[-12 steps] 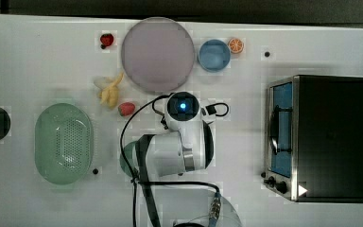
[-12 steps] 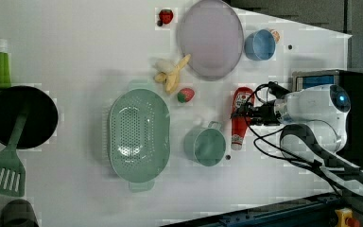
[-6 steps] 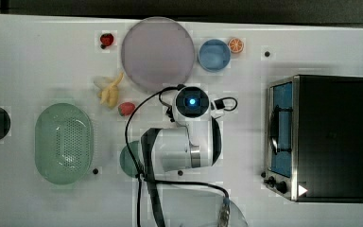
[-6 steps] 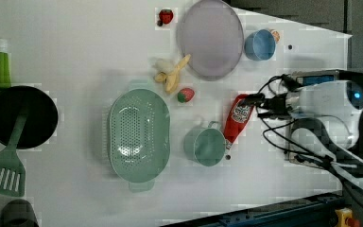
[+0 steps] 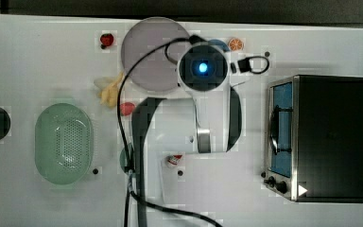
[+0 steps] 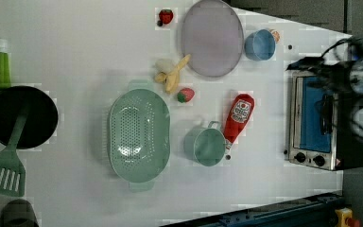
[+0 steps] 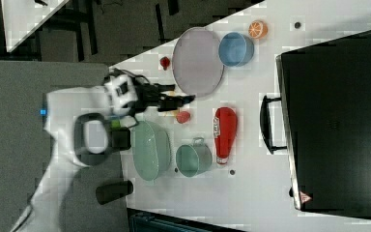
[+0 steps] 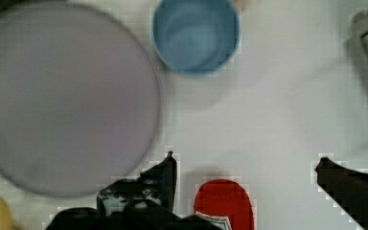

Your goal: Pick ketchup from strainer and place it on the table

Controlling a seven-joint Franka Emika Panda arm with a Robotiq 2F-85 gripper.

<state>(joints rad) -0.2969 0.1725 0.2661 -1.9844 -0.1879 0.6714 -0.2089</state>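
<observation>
The ketchup (image 6: 238,117) lies flat on the white table (image 6: 75,56), beside the green cup, cap toward the left view's bottom. It lies in the same spot in the right view (image 7: 224,133). The mint-green strainer (image 6: 139,135) holds nothing; it stands at the top view's left (image 5: 64,142). My gripper (image 8: 247,165) is open and hangs above the table; between its fingers (image 8: 165,175) the wrist view has the bottle's red end (image 8: 224,203). In the right view the gripper (image 7: 186,100) is up in the air near the grey plate.
A grey plate (image 6: 211,38) and a blue bowl (image 6: 259,45) stand at the back. The green cup (image 6: 208,145) stands close to the bottle's side. A toaster oven (image 5: 319,137) fills the top view's right. Banana (image 6: 172,78), strawberries (image 6: 185,94), pan (image 6: 19,116) and spatula (image 6: 2,172) lie around.
The gripper has let go of the ketchup and risen away from it toward the plate and blue bowl. The bottle stays on the table beside the cup.
</observation>
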